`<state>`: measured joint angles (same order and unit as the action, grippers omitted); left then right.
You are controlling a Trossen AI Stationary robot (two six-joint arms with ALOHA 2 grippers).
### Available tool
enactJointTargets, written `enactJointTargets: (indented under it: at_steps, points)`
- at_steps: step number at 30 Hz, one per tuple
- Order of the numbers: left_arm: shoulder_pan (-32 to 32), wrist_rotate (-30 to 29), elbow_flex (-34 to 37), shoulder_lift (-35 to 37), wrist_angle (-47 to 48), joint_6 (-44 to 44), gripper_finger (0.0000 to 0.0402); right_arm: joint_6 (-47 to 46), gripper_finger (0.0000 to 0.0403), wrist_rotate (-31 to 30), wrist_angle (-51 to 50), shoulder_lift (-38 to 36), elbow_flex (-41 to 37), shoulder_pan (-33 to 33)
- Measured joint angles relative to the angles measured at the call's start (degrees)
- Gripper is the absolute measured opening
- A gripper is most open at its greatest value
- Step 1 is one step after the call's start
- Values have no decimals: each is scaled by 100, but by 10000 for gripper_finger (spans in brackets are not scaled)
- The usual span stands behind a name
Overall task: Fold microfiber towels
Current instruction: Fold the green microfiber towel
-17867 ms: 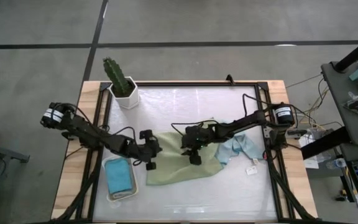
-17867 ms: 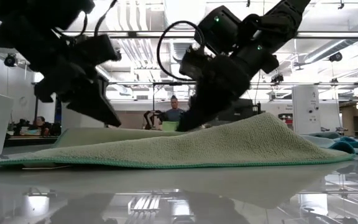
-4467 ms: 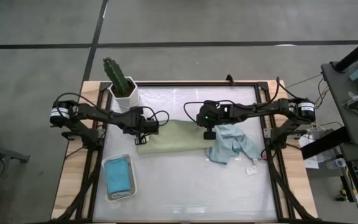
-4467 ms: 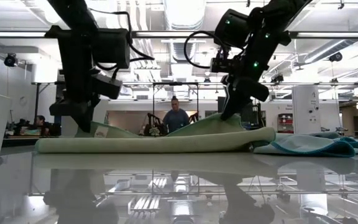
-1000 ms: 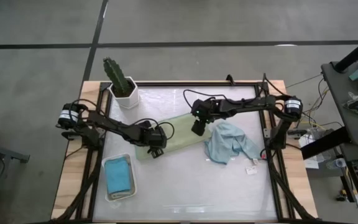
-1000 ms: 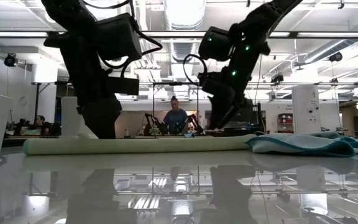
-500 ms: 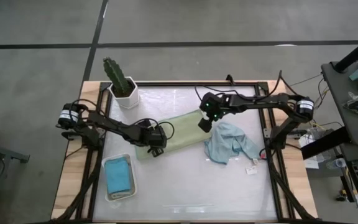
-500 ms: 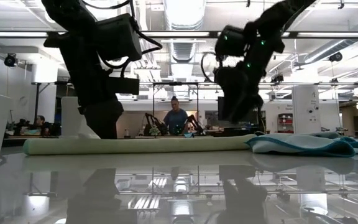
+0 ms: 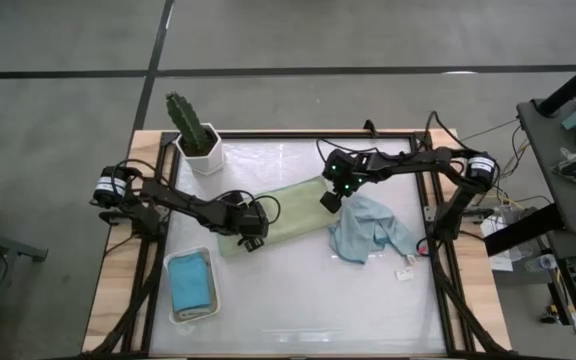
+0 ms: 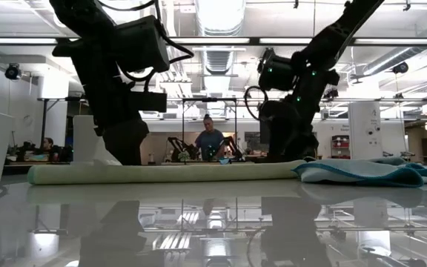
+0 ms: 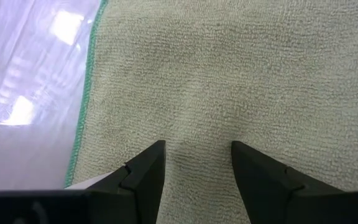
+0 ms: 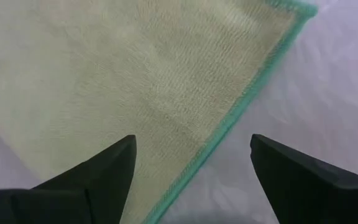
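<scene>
A sage green towel lies folded into a long strip across the table's middle, flat on the tabletop. My left gripper stands open over the strip's left end. My right gripper is open wide over the strip's right end, and in its wrist view a hemmed corner of the towel shows beyond its spread fingers. A pale blue towel lies crumpled right of the strip. A teal towel lies in the white tray. My left gripper's open fingertips come down slanting from above onto the top layer of the sage green towel, near its left end. The towel lies flat under them. My right gripper's fingers stand over the towel's right end; I cannot tell whether they touch it.
A cactus in a white pot stands at the far left corner. A small white tag lies near the right edge. The near half of the table is bare glossy surface.
My right gripper has gone toward the table's right edge along the green towel's right end. It lifted off the towel, then sank again, and it has turned. The towel has been folded into a long, flat strip.
</scene>
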<state>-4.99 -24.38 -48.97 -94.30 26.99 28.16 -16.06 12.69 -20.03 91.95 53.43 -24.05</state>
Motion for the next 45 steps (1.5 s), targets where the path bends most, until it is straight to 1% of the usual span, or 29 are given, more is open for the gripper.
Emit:
enactJointTargets:
  at_steps: [5, 10, 12, 17, 20, 27, 35, 40, 43, 45]
  points:
    - [0, 0, 0, 0, -16, 0, 169, 42, 304, 388, 346, 305, -2, 0]
    - [0, 0, 0, 0, -77, -2, 169, 38, 301, 1509, 925, 556, 7, 0]
    - [0, 0, 0, 0, -96, -2, 169, -18, 299, 1662, 1037, 572, -1, 2]
    - [0, 0, 0, 0, -105, -2, 169, -105, 283, 1619, 1007, 509, -13, -74]
    - [0, -2, 0, 0, -107, -4, 169, -132, 255, 1582, 1031, 488, -15, -94]
    - [0, -17, 0, 0, -122, -4, 169, -291, 149, 1529, 1057, 482, -15, -101]
    - [-22, 2, -44, 67, -20, -95, 169, -256, 22, 1121, 978, 358, -13, -111]
    - [-118, 7, -81, 453, -24, -418, 169, -237, 14, 1071, 719, 160, -13, -111]
    - [-206, -30, -59, 781, 0, -474, 169, -108, 13, 620, 300, -66, -12, -109]
    - [-283, -186, -34, 976, 6, -476, 169, -11, 13, 141, -144, -234, 74, -116]
